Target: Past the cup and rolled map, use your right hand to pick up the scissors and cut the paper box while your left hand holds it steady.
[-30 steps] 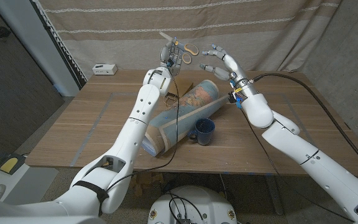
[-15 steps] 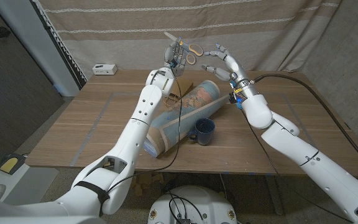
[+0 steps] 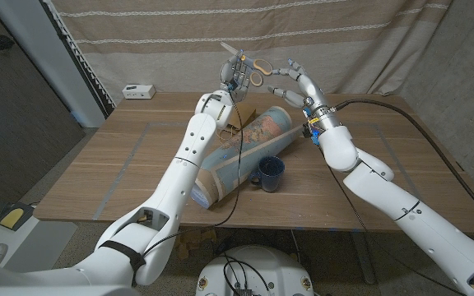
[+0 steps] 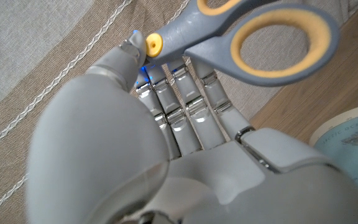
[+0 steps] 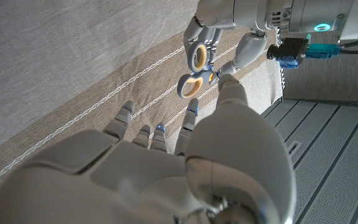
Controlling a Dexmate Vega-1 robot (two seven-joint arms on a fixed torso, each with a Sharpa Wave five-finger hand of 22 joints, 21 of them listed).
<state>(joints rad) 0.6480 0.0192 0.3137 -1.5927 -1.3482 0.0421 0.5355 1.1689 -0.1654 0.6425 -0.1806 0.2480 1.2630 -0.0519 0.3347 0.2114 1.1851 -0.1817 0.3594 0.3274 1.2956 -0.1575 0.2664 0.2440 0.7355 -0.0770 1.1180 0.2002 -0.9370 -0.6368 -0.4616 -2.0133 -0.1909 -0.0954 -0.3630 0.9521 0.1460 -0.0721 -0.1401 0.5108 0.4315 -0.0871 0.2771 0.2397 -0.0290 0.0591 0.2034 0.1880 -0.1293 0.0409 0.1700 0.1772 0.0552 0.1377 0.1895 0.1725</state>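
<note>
My left hand (image 3: 235, 76) has raised the scissors (image 3: 248, 69) it grips toward my spread, empty right hand (image 3: 290, 80); handover and cutting remain

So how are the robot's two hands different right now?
The left hand holds the scissors up in the air; the right hand holds nothing. The left hand's fingers are closed round the scissors, while the right hand's are spread apart. Both are raised above the far side of the table, close together.
</note>
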